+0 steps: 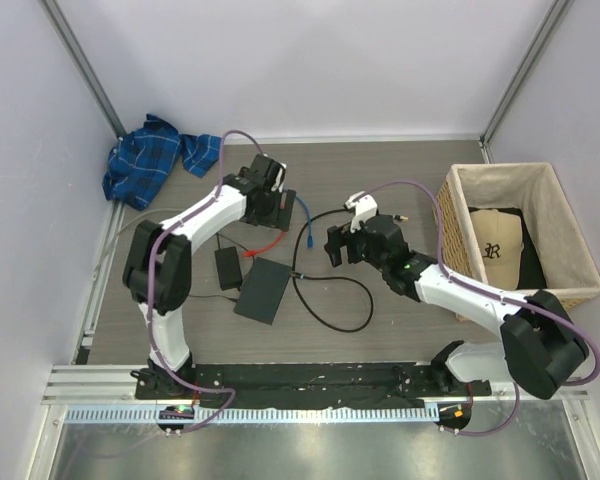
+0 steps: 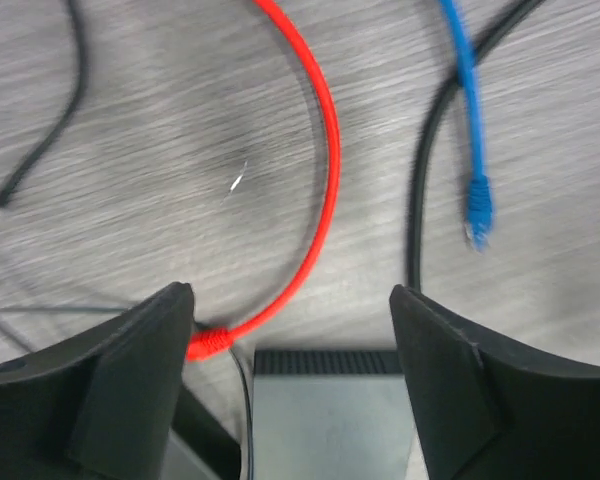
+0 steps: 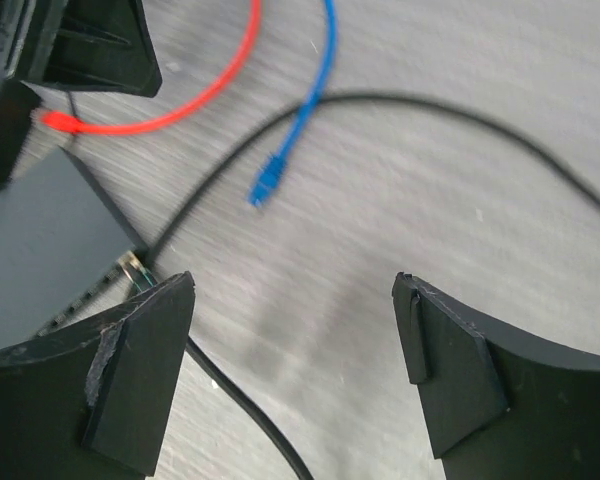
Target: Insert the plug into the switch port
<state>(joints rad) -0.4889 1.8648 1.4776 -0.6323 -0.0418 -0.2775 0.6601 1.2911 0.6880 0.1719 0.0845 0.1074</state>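
Grey wood-grain tabletop point(image 1: 400, 330) carries a flat dark grey rectangular switch box point(image 1: 262, 290). Over the box's far edge hovers the left gripper point(image 2: 290, 295), jaws wide apart, empty. Right of the box, the right gripper point(image 3: 292, 280) is likewise spread and empty. Beyond the box lies a blue cable plug point(image 3: 268, 185), loose, beside a thin red cable point(image 2: 325, 150).

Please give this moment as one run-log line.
left gripper open, empty | right gripper open, empty | blue plug loose on table | red plug beside switch
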